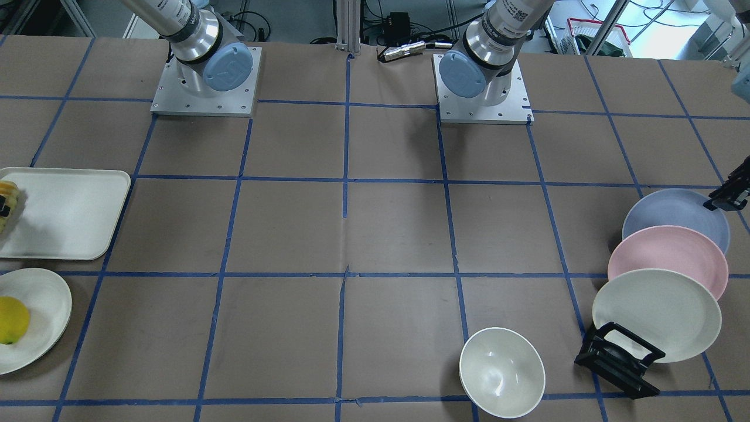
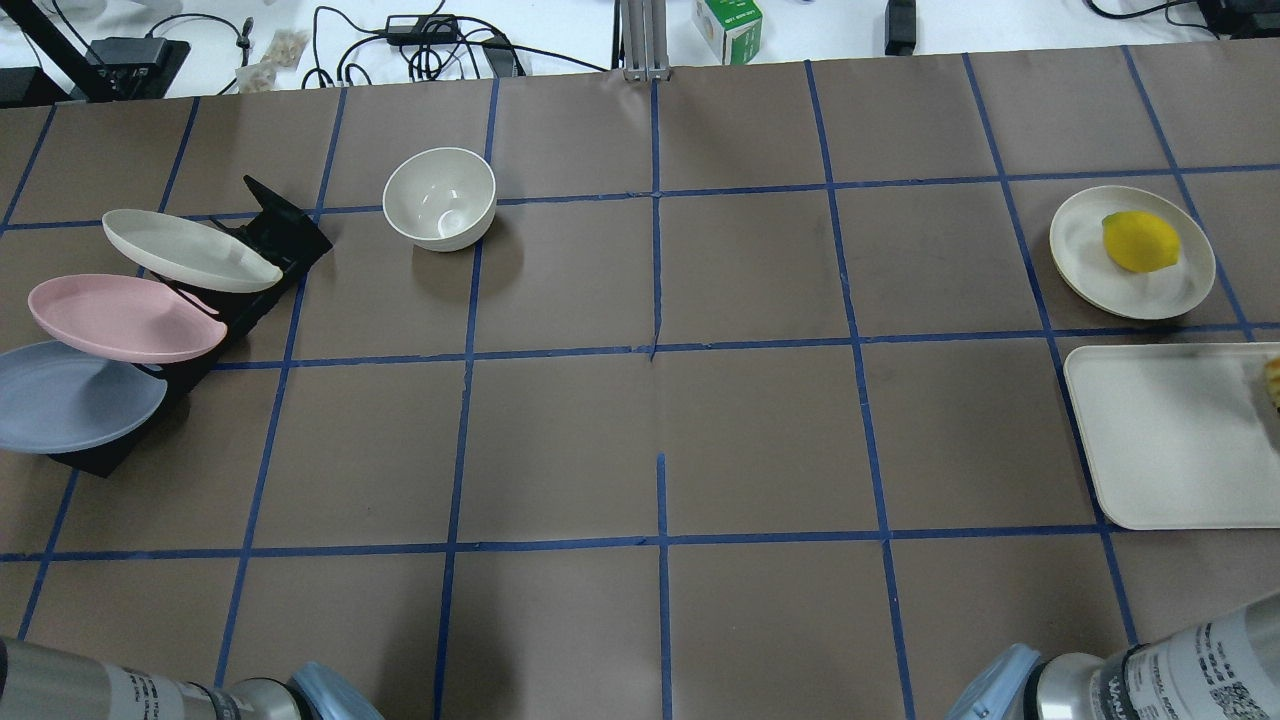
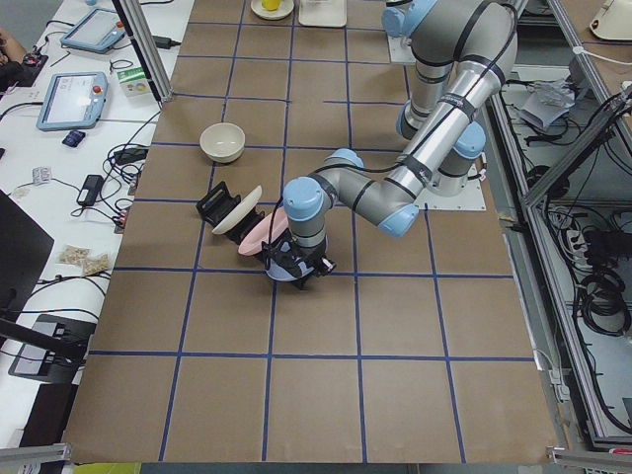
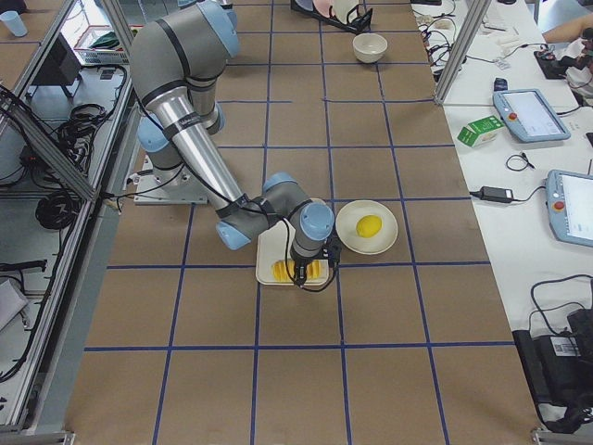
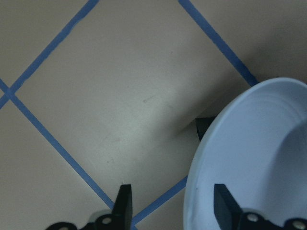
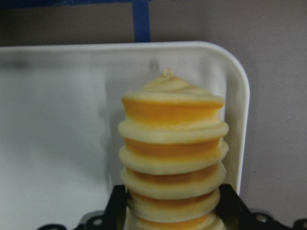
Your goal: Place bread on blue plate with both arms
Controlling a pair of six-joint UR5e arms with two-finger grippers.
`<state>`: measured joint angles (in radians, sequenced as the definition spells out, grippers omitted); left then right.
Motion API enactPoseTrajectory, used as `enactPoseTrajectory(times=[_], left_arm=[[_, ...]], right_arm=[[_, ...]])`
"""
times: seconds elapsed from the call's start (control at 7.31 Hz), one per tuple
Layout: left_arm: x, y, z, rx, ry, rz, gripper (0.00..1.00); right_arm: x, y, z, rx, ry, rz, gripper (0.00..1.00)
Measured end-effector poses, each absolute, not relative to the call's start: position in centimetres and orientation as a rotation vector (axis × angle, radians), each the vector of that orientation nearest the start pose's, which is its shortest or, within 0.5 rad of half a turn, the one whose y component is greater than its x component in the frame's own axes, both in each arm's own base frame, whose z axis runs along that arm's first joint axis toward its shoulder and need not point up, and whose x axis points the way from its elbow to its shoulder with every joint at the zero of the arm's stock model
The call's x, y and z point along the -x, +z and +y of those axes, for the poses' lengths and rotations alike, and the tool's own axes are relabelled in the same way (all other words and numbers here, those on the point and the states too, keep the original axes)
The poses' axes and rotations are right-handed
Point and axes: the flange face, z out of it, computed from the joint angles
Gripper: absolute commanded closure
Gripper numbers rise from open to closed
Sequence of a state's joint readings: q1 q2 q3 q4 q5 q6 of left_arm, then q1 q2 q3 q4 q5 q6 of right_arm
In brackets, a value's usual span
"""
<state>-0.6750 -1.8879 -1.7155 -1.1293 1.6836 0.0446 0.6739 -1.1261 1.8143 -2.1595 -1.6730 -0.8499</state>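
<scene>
The bread (image 6: 172, 153), a ridged orange-and-cream loaf, lies at the edge of a white tray (image 1: 64, 211); it shows at the frame edge in the front view (image 1: 7, 196). My right gripper (image 6: 172, 208) is open, with a finger close against each side of the loaf. The blue plate (image 1: 674, 214) leans in a black rack (image 1: 621, 360), behind a pink plate (image 1: 668, 258). My left gripper (image 5: 171, 208) is open, its fingers straddling the blue plate's rim (image 5: 259, 163), one over the plate and one over the table.
An off-white plate (image 1: 656, 313) stands at the front of the rack. A white bowl (image 1: 502, 372) sits near it. A small plate (image 1: 41, 316) with a yellow lemon (image 1: 12, 319) lies beside the tray. Both arm bases stand at the robot's side of the table.
</scene>
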Motion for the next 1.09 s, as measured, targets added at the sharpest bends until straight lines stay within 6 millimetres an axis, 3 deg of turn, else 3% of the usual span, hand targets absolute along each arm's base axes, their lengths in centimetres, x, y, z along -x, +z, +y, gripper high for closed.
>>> enactPoseTrajectory(times=[0.14,0.55,0.82,1.09], left_arm=[[-37.6,29.0,-45.8,1.258,0.123,2.783,0.98],[-37.5,29.3,-45.5,1.261,0.144,2.788,1.00],[-37.3,30.3,-45.3,1.258,0.142,2.781,1.00],[-37.9,32.3,-45.1,1.257,0.154,2.770,1.00]], right_arm=[[37.2,18.8,-45.4,-0.082,0.235,3.121,1.00],[35.9,19.8,-46.7,-0.047,0.227,3.136,1.00],[32.9,24.2,-47.5,-0.018,0.232,3.140,1.00],[27.2,29.6,-47.9,-0.073,0.263,3.126,1.00]])
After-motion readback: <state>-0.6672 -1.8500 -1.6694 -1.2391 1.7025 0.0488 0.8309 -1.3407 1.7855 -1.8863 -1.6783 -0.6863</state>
